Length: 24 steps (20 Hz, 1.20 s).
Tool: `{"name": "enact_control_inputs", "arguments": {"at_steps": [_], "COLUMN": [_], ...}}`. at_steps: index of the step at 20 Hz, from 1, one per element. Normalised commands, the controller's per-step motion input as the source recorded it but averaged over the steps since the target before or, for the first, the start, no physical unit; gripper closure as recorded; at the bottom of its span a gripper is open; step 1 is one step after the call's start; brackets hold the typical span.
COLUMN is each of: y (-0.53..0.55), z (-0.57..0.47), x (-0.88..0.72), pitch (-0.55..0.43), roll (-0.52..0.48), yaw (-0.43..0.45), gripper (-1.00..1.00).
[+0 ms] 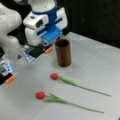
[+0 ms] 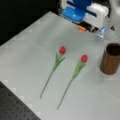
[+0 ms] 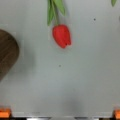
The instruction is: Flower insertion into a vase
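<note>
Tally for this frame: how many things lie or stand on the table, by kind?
Tulips: 2, one nearer the vase, one farther, both lying flat on the table.
Vase: 1, upright, nothing in it.
Total: 3.
The pincer hangs open beside the vase, holding nothing.

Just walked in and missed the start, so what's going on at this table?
A robot arm is working on putting flowers in a vase. Both red tulips lie flat on the table, and the brown vase stands upright beside them. The gripper holds nothing and hovers above the table near the vase.
</note>
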Motion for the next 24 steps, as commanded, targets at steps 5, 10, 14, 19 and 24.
{"name": "enact_control_inputs", "arguments": {"at_steps": [5, 10, 14, 19, 24], "y": [0.03, 0.01, 0.00, 0.00, 0.01], "z": [-0.07, -0.13, -0.17, -0.19, -0.11], "x": [0.08, 0.27, 0.32, 0.29, 0.27], "pitch": [0.008, 0.045, 0.008, 0.067, 0.072], "roll": [0.003, -0.016, 0.019, 0.162, 0.193], "yaw": [0.322, 0.172, 0.044, 0.038, 0.028], "gripper": [-1.00, -1.00, -1.00, -1.00, -1.00]}}
